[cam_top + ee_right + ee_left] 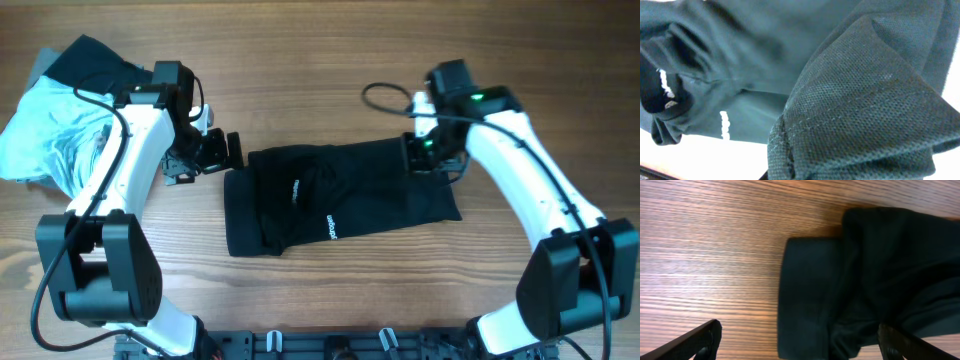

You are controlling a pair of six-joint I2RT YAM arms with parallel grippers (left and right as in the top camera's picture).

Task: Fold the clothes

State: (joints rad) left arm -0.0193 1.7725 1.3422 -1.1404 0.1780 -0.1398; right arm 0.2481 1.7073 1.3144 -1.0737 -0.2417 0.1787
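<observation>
Left jaws spread open over wood-grain bench (715, 255), just beside black garment (340, 200); right jaws clamp its bunched edge. Light-blue clothes pile (50, 130) sits at bench's far-left corner.

Shows a brown wood-grain tabletop (320, 50), evenly lit, with grain running left to right across the overhead view.

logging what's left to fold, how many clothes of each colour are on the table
black: 2 (flat black mesh-knit garment with white lettering; crumpled black cloth at the far left)
light blue: 1 (crumpled light blue cloth)
total: 3
</observation>
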